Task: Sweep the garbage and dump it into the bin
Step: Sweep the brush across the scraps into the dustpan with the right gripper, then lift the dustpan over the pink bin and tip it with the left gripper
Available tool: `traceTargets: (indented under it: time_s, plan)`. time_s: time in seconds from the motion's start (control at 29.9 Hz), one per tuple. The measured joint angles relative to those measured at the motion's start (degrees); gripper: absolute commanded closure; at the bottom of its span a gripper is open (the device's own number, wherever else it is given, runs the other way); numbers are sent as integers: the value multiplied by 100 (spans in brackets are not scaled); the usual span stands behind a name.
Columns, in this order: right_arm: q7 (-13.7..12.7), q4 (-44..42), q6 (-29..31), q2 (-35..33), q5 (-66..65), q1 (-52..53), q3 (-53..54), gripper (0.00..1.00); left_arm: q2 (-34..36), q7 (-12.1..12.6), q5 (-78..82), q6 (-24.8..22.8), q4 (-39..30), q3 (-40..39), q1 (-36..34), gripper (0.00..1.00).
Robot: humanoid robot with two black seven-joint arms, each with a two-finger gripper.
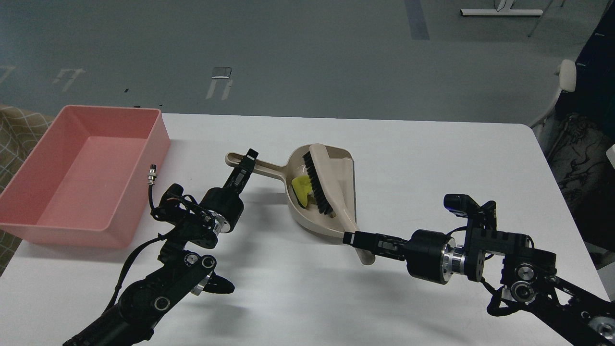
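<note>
The beige dustpan (321, 158) lies mid-table with its handle (262, 166) pointing left. My left gripper (246, 161) is shut on that handle. My right gripper (353, 239) is shut on the handle of a beige hand brush (331, 190), whose black bristles (315, 182) sit inside the pan. The yellow sponge (301, 187) lies in the pan left of the bristles, its green layer barely showing. The bread slice is hidden behind the brush. The pink bin (33, 182) stands empty at the table's left end.
The white table (432, 158) ends at a far edge just behind the bin and pan. A white chair (562, 86) and dark clutter stand beyond the right edge. A patterned cloth (19, 129) lies left of the bin.
</note>
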Motion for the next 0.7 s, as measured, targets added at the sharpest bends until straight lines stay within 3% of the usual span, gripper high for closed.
traceTargets:
  time_s: [0.43, 0.7]
  plan:
    - [-4, 85, -3, -304, 154, 286, 760, 100, -66, -9, -706, 0, 1, -100, 52, 100]
    - [61, -156, -2, -1157, 718, 214, 1274, 100, -38, -122, -1610, 1, -49, -278, -1, 100]
